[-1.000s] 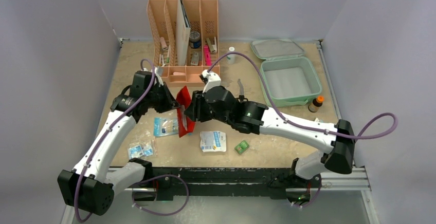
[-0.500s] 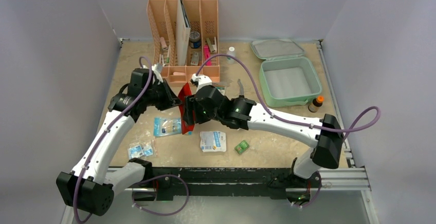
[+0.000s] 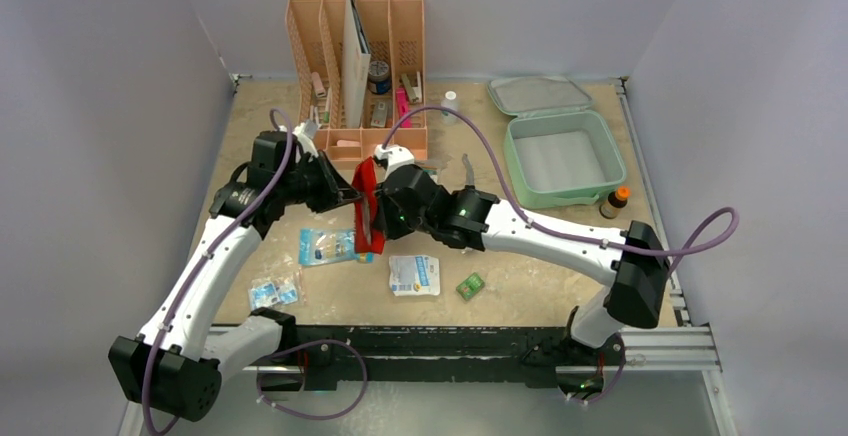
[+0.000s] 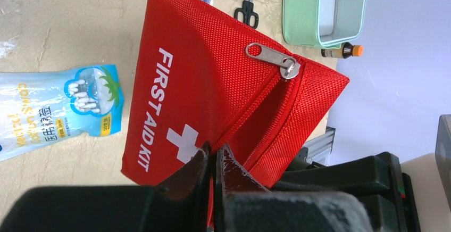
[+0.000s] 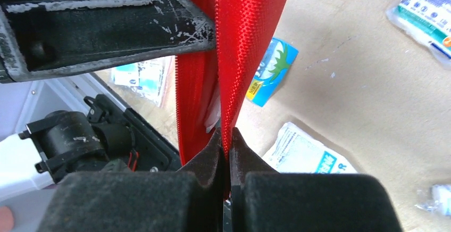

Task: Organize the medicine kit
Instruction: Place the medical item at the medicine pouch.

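On the table [image 3: 540, 268], medicine kit [image 3: 562, 161] lies open, lid [image 3: 540, 95] rearward

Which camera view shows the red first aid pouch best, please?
The left wrist view: the red pouch faces the camera, with its lettering, white cross and zipper pull plain. The top view shows it edge-on, a narrow red strip. The right wrist view shows only red folds pinched in the right gripper.
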You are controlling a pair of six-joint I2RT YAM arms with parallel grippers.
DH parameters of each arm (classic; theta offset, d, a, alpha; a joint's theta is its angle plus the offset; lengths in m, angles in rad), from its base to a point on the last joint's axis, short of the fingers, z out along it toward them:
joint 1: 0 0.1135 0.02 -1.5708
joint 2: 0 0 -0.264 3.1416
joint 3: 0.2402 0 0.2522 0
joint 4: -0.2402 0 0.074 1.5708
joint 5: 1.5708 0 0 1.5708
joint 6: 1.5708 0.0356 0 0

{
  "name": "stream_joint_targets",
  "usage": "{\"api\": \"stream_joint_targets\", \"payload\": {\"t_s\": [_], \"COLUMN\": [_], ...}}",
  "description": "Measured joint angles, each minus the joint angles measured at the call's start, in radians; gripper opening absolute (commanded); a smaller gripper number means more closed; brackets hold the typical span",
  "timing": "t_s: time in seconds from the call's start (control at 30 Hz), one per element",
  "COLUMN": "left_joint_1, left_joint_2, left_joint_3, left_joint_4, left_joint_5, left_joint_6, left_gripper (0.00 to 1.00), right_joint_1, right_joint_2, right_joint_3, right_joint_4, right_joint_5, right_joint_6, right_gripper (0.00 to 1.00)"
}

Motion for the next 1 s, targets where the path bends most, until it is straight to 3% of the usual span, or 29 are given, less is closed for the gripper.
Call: {"api": "stream_joint_targets", "payload": {"t_s": [0.2, 0.37, 0.63, 1.0], "left_joint_1": [0.0, 0.0, 0.0, -0.034], "left_joint_2": [-0.032, -0.072, -0.089, -0.118], "left_joint_3": [0.0, 0.0, 0.0, -0.008], "left_joint_4": [0.023, 0.076, 0.147, 0.189], "left_joint_5": [0.063, 0.152, 0.307, 0.68], "left_joint_6": [0.083, 0.205, 0.428, 0.755], "left_gripper": [0.27, 0.42, 0.46, 0.48], "right_joint_1": [-0.089, -0.234, -0.252, -0.254], "right_joint_2": [-0.064, -0.166, -0.317, -0.304], "right_joint_3": [-0.073, -0.161, -0.195, -0.14], "right_joint_4": [0.034, 0.031, -0.103, -0.319], "right_joint_5": [-0.109, -0.262, -0.497, -0.691], "right_joint_6": [-0.11, -0.261, -0.526, -0.695], "right_gripper": [0.0, 0.0, 0.0, 0.0]}}
